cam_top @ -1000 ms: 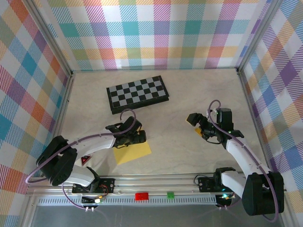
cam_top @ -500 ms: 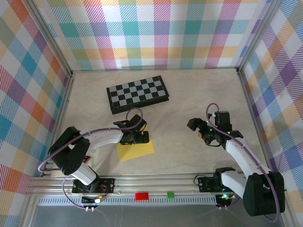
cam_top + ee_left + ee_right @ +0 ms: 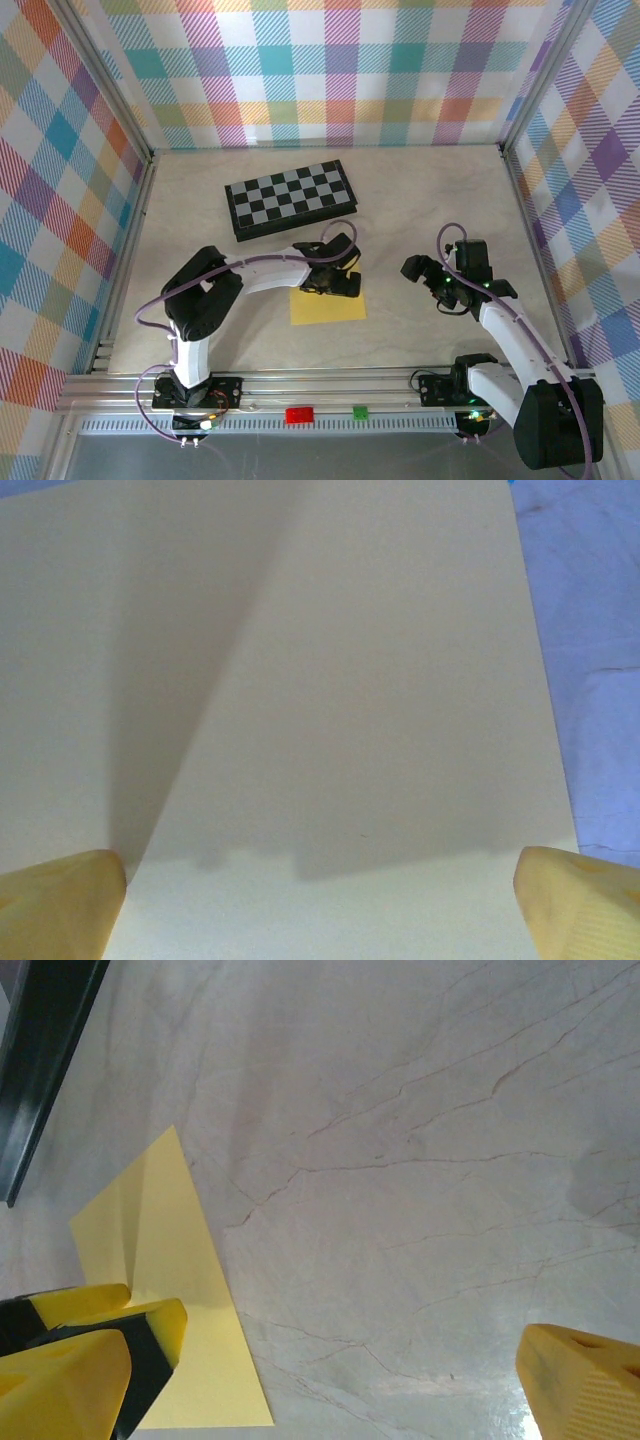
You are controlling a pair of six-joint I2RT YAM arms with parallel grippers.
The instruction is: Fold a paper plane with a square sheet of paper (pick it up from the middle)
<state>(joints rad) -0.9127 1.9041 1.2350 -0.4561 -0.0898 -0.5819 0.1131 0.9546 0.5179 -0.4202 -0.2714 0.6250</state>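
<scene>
While the square sheet of paper (image 3: 327,308) lies flat on the table (image 3: 420,200) just near of the chessboard (image 3: 291,197), the left end effector (image 3: 338,284) hangs spread open over its far edge, the right end effector (image 3: 425,278), also open, standing well off to the right.

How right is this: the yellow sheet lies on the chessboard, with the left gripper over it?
One thing is wrong. The sheet lies on the table, on the near side of the chessboard and apart from it, as the top view shows. The left gripper is over it.
</scene>
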